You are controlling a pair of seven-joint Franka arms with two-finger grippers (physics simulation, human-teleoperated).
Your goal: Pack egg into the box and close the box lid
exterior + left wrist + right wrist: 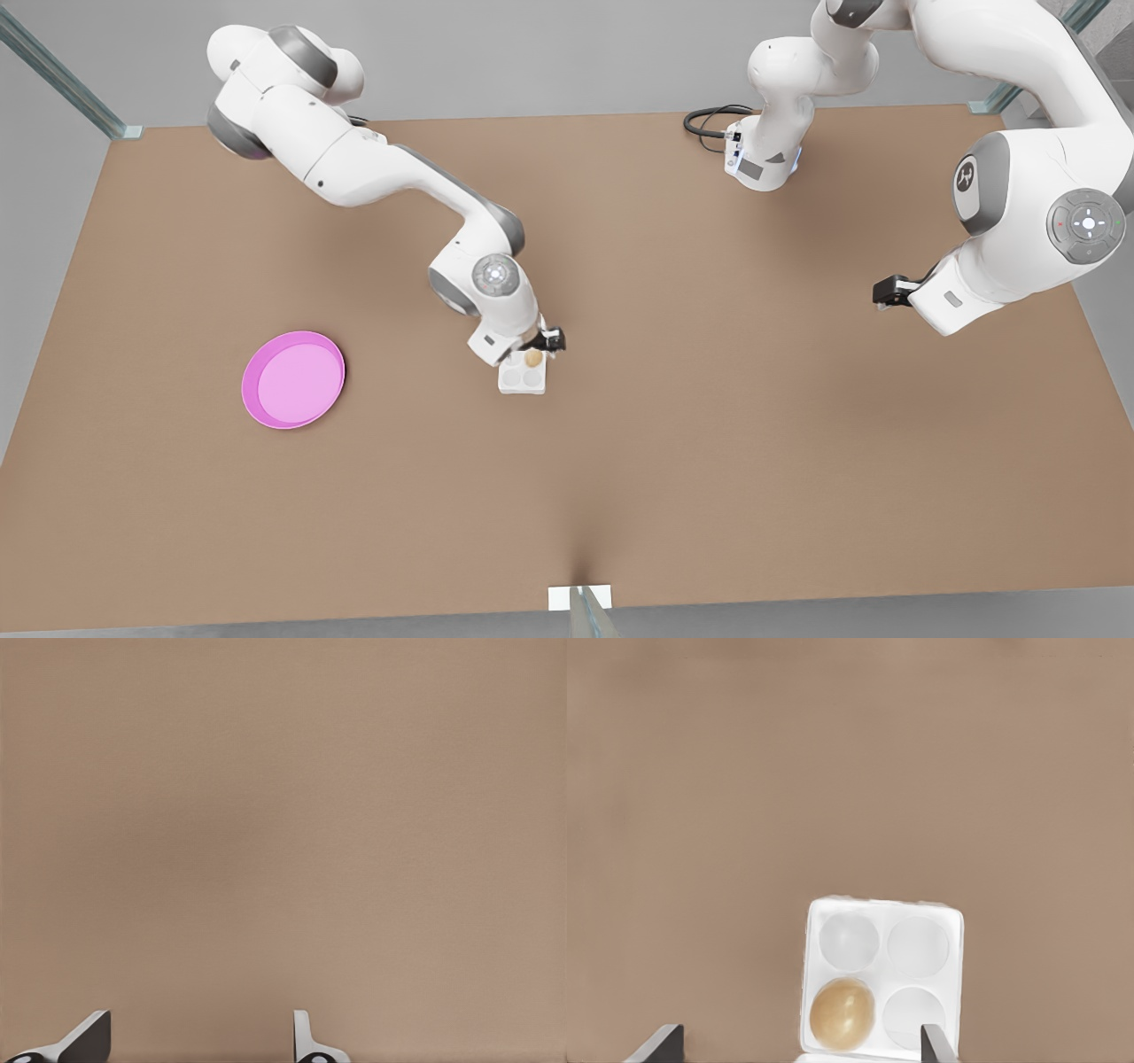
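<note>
- Across the plain brown worktop (709, 425), grey walls rise behind.
- Right hand (542, 344), fingers spread, hovers over the box (881, 976); the egg (842, 1014) sits in the cup nearest one fingertip, long axis running away from the hand.
- Left hand (202, 1041), fingers apart, waits above bare worktop.
- Pink plate (293, 379) lies well apart.

Egg (842, 1014) in box (882, 912) cup; pincer (799, 1047) spread.

A tan-brown egg (842, 1014) is seen in a white box (881, 914); nearby, a pink plate (293, 379) on a brown table (709, 425).
</note>
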